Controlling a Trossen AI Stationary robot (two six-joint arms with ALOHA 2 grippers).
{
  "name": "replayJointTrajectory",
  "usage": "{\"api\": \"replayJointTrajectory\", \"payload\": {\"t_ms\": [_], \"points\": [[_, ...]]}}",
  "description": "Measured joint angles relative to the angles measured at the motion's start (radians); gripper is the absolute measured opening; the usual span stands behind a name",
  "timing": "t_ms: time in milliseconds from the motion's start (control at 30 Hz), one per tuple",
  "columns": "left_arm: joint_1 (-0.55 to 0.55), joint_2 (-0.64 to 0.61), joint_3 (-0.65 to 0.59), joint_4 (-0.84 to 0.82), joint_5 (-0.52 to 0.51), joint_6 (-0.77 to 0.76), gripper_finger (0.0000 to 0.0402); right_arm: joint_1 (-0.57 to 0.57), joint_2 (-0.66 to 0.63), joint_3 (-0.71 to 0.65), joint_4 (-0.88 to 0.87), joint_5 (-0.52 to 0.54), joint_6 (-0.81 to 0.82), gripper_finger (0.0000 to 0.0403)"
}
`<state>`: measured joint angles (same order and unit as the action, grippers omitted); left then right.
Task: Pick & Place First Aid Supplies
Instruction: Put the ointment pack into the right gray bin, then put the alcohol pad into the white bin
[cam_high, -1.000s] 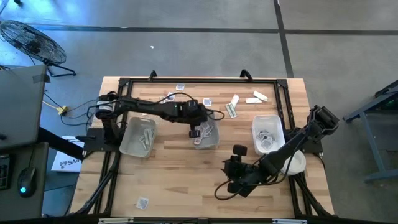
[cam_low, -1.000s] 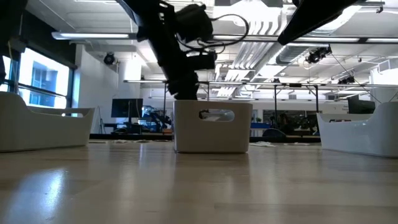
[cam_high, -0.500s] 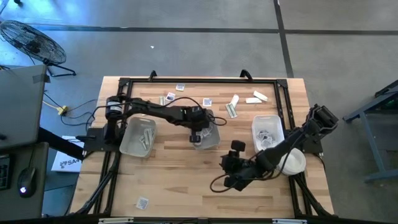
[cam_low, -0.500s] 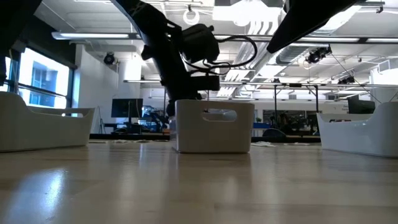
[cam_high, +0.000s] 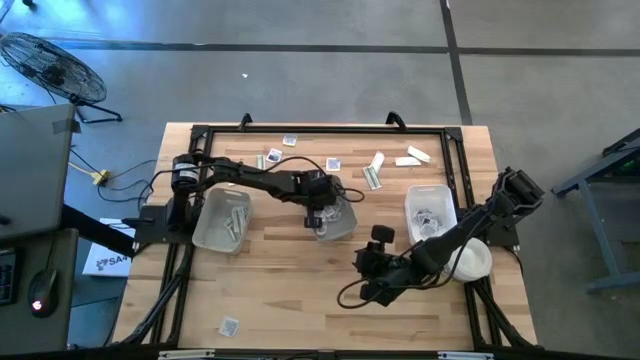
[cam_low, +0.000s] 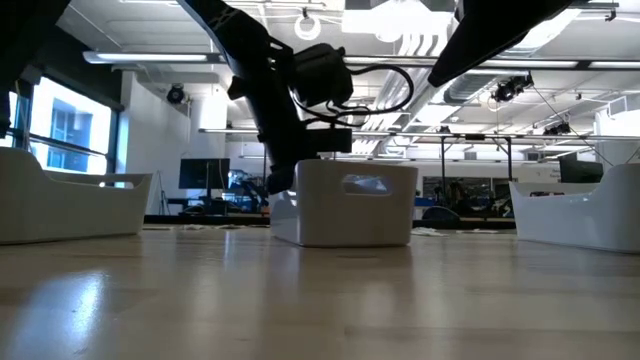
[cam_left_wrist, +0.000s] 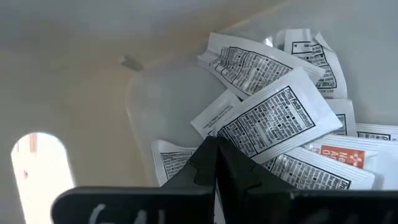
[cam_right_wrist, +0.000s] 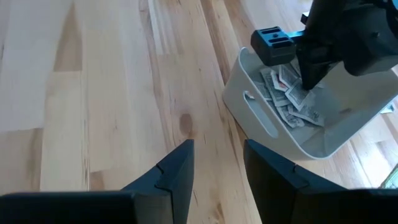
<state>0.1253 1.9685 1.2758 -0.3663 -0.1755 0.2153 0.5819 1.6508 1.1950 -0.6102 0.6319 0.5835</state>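
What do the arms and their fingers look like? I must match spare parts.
Both arms are dark, jointed tube segments. The left arm carries a boxy black wrist block and a looping black cable. The left gripper has thin black fingers tapering to a point. The right gripper has broad, flat black fingers with angled tips.

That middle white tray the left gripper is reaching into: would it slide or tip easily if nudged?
Likely yes. The middle tray looks thin-walled, holding only flat sachets, so probably light. In the low view it sits flat but has turned with the left gripper inside, suggesting it slides readily.
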Motion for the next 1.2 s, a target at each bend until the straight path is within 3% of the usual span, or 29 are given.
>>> {"api": "replayJointTrajectory", "payload": {"t_ms": [233, 500, 733, 1000, 1200], "points": [[-0.001, -0.013, 0.052, -0.012, -0.022, 0.025, 0.0031, 0.000, 0.000, 0.000, 0.000, -0.001, 0.003, 0.0133], [-0.010, -0.033, 0.161, -0.216, -0.014, 0.040, 0.0108, 0.001, 0.000, 0.000, -0.008, -0.008, 0.011, 0.0133], [-0.059, -0.142, 0.170, -0.373, -0.013, -0.065, 0.0114, -0.001, -0.001, 0.000, -0.076, -0.016, 0.019, 0.0133], [-0.195, -0.300, 0.069, -0.460, -0.022, -0.202, 0.0114, -0.013, -0.001, 0.000, -0.109, -0.010, -0.013, 0.0133], [-0.383, -0.388, -0.001, -0.464, -0.031, -0.336, 0.0114, -0.029, -0.002, 0.000, -0.118, -0.006, -0.053, 0.0133]]}}
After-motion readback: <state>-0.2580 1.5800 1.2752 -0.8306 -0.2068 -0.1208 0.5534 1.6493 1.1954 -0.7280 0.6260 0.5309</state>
